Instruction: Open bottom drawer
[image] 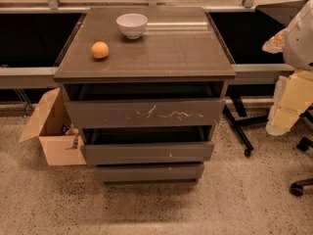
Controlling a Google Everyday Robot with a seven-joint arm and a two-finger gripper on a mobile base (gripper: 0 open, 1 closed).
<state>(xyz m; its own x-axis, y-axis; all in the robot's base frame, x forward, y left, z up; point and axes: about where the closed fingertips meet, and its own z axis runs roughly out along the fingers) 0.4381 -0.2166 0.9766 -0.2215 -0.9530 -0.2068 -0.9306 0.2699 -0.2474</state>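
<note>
The bottom drawer (149,172) is the shortest, narrowest dark grey-brown front, lowest on the cabinet and just above the floor. It has no handle and a thin dark gap runs along its top edge. Above it are the mid-sized front (146,152) and the tall front with white scratches (144,113). My arm comes in at the right edge. Its cream-yellow gripper (282,115) hangs to the right of the cabinet, about level with the top drawer, well apart from the bottom drawer and touching nothing.
An orange (100,50) and a white bowl (132,24) sit on the cabinet top (166,53). An open cardboard box (51,131) stands on the floor at the left. Black table legs (239,129) and a chair base (299,186) stand at the right.
</note>
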